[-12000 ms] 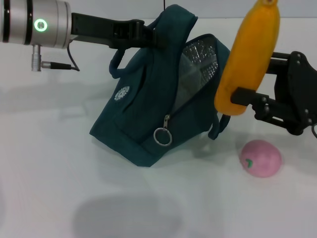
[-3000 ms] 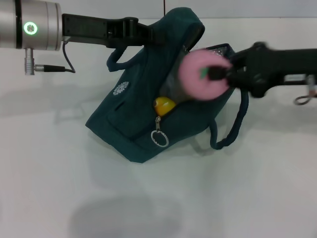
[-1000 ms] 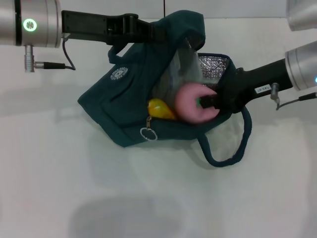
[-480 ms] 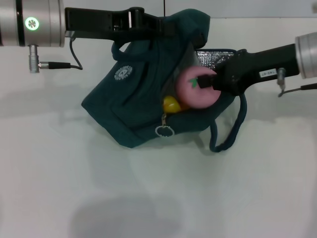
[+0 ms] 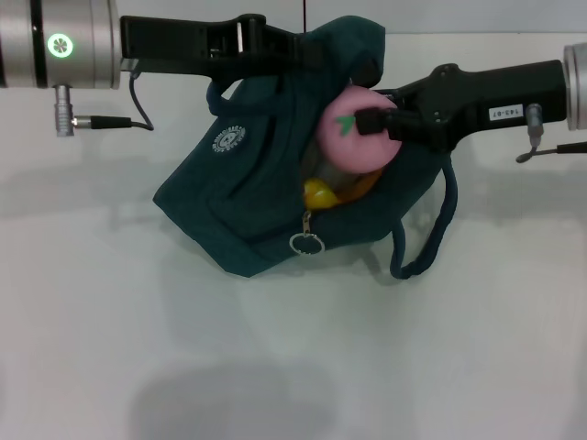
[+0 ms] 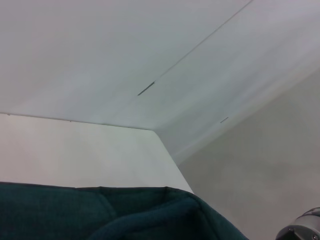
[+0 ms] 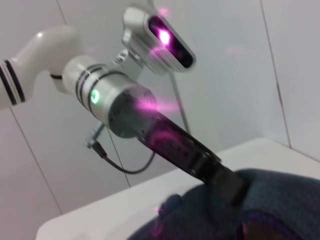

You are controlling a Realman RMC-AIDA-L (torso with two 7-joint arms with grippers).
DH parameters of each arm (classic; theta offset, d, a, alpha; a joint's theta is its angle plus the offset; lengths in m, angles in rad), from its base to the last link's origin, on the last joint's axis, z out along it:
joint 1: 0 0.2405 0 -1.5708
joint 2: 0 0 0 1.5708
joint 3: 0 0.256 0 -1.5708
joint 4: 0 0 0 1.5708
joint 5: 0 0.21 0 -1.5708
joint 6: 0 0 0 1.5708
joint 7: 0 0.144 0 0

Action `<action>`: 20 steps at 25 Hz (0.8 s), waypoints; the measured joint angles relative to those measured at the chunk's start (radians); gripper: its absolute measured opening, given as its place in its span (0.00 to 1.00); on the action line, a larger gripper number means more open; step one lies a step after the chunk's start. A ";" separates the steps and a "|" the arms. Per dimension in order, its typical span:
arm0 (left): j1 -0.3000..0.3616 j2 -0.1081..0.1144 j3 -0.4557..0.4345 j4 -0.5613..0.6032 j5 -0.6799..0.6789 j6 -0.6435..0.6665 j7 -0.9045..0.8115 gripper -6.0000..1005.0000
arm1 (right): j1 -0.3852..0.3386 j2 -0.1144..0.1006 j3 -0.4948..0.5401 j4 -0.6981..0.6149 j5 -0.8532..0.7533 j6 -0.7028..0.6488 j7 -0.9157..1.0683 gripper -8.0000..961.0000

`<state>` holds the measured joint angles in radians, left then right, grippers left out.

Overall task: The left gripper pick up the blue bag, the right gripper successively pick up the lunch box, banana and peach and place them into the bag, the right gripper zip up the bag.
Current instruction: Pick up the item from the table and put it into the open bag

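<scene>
Peach at bag mouth, both grippers loaded.
My left gripper [image 5: 307, 57] pinches the bag [image 5: 248, 197] top, holding it up off the table [image 5: 183, 367]; my right gripper [image 5: 381, 121] clamps the peach [image 5: 353, 147] above the banana [image 5: 319, 193] inside.

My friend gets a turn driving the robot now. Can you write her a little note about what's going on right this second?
Left gripper: shut on the blue bag, holding its top edge up off the table.
Right gripper: shut on the peach, at the bag's open mouth, not let go yet.
Banana: already inside the bag, its yellow end showing just above the zipper pull.
Lunch box: not visible; possibly inside the bag, but I cannot tell.
Done: bag lifted, banana in.
Left: drop the peach in, pull the right gripper out, then zip up the bag.
</scene>
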<state>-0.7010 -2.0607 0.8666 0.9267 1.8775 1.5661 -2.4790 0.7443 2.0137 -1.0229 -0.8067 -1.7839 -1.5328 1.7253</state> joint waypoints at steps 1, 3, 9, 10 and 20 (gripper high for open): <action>0.000 0.000 0.000 0.000 0.000 0.000 0.000 0.07 | 0.001 0.001 -0.001 0.002 0.006 0.000 -0.004 0.11; 0.000 -0.002 0.000 0.000 0.000 0.000 0.000 0.07 | 0.004 0.005 -0.007 0.008 0.017 0.003 -0.016 0.11; -0.004 -0.003 0.001 0.000 -0.005 0.000 0.000 0.07 | 0.035 0.008 -0.056 0.098 0.070 0.030 -0.091 0.12; -0.004 -0.003 0.001 0.000 -0.007 0.000 0.000 0.07 | 0.043 0.009 -0.062 0.115 0.073 0.038 -0.105 0.12; -0.003 -0.005 0.001 0.000 -0.011 0.000 0.000 0.07 | 0.072 0.011 -0.178 0.173 0.078 0.204 -0.131 0.13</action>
<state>-0.7042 -2.0661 0.8676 0.9265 1.8668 1.5662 -2.4789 0.8168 2.0251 -1.2005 -0.6340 -1.7060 -1.3286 1.5943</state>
